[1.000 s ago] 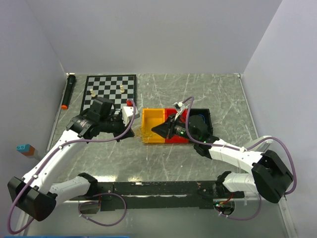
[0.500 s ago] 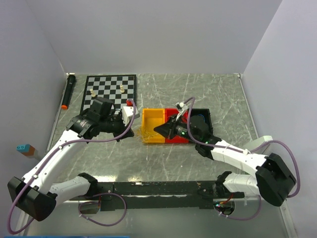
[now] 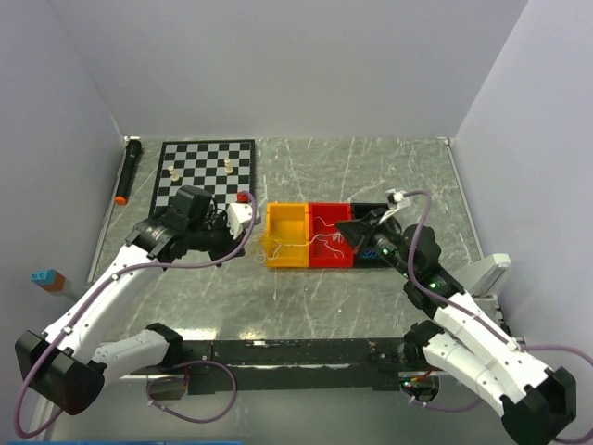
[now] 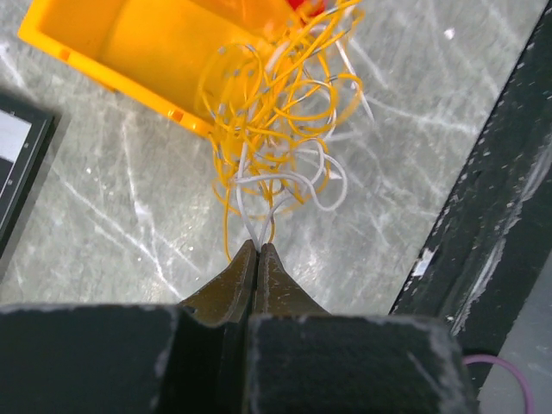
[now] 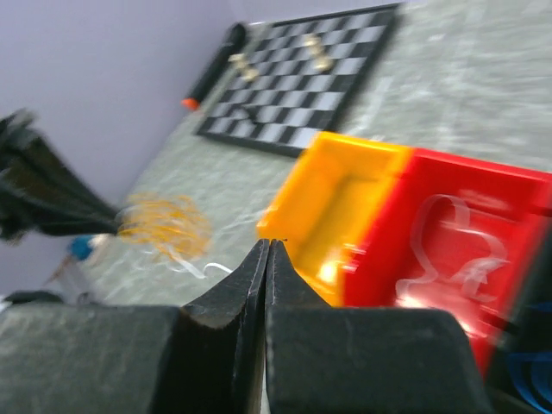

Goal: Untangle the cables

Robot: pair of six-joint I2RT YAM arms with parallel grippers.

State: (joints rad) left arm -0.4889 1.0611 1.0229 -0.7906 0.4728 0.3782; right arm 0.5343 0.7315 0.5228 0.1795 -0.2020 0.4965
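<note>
The cables (image 4: 276,112) are a tangled bunch of thin yellow and white strands hanging from my left gripper by the left edge of the yellow bin (image 4: 147,43). In the top view the bunch (image 3: 270,247) hangs at that bin's (image 3: 287,215) left front corner. My left gripper (image 4: 257,245) is shut on white and yellow strands at the bunch's near end; in the top view it (image 3: 248,221) is left of the bin. A loose white strand (image 5: 448,250) lies in the red bin (image 3: 329,252). My right gripper (image 5: 268,242) is shut on a white strand drawn out of the bunch, above the bins' right part (image 3: 349,225).
A black bin (image 3: 384,211) adjoins the red one; blurred blue lines (image 5: 528,378) show in it. A chessboard (image 3: 206,171) with a few pieces lies at the back left, with a black marker (image 3: 126,171) beside it. A red-topped piece (image 3: 243,196) stands near my left gripper.
My right gripper has pulled back to the right, from over the yellow and red bins toward the black bin. A white strand now lies in the red bin. The left arm has barely moved.
</note>
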